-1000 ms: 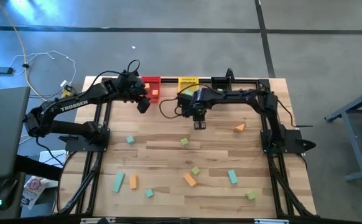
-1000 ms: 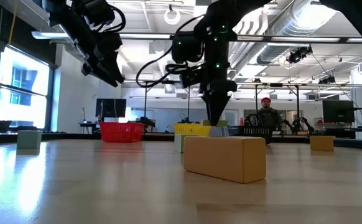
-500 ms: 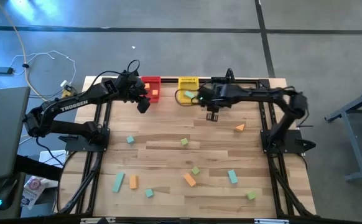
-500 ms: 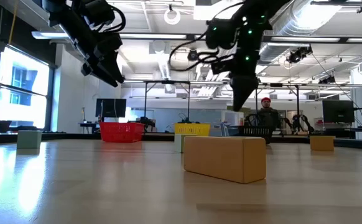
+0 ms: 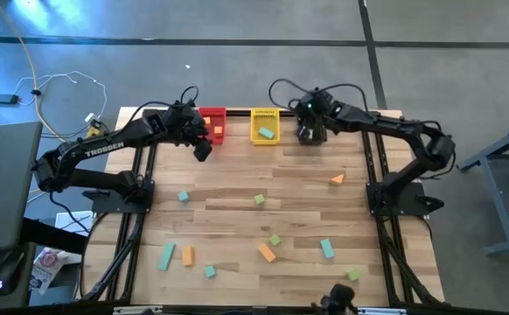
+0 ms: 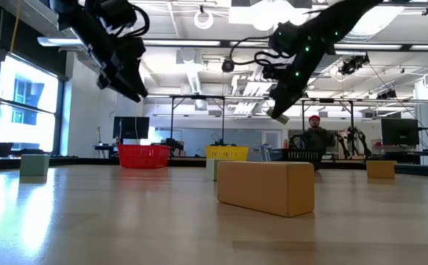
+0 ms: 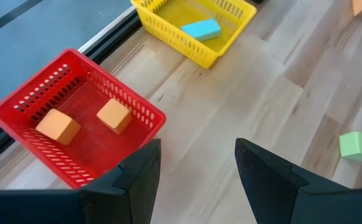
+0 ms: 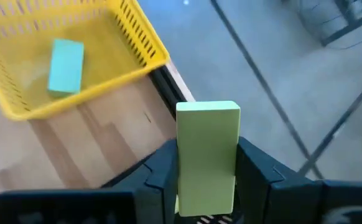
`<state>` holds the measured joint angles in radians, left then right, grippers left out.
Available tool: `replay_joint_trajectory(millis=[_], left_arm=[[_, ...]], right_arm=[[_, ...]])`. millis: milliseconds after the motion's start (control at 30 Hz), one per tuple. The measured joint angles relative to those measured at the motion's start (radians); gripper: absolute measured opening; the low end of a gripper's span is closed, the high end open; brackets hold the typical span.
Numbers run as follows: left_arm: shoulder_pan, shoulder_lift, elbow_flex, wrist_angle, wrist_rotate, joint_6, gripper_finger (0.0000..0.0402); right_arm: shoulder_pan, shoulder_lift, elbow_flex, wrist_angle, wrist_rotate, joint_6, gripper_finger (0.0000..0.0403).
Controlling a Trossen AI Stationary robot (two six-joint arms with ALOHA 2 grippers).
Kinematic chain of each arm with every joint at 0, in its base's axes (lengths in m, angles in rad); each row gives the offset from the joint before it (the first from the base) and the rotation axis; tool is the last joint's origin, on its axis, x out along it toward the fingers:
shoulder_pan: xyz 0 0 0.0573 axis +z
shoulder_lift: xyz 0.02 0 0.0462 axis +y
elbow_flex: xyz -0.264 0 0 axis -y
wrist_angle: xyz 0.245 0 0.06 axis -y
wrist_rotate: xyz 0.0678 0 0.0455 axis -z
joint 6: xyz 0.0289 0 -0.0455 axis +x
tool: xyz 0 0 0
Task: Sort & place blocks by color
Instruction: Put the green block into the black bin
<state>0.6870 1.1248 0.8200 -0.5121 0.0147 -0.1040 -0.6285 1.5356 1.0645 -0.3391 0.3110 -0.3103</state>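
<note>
Since a second ago the right gripper (image 5: 311, 133) has swung from mid-table to the far edge, right of the yellow bin (image 5: 265, 123), clamping a light green block (image 8: 207, 155). The left gripper (image 5: 201, 147) waits open beside the red bin (image 5: 212, 114). Releasing here risks missing any bin.

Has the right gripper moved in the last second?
Yes. In the high view the right gripper, shut on a light green block, has gone from mid-table toward the far edge, ending just right of the yellow bin.
</note>
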Motion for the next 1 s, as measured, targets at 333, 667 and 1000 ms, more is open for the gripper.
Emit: replay_joint_trajectory(millis=[333,667,1000], left_arm=[[-0.07,0.0,0.0,0.0,0.0,0.002,0.0191],[-0.166,0.0,0.0,-0.019,0.0,0.0,0.0191],[-0.242,0.0,0.0,-0.063,0.0,0.002,0.0191]], right_arm=[[-0.148,0.083,0.0,0.01,-0.168,0.024,0.0098],[-0.177,0.163,0.0,-0.02,-0.186,0.048,0.01],[-0.177,0.18,0.0,-0.045,-0.075,0.067,0.0134]])
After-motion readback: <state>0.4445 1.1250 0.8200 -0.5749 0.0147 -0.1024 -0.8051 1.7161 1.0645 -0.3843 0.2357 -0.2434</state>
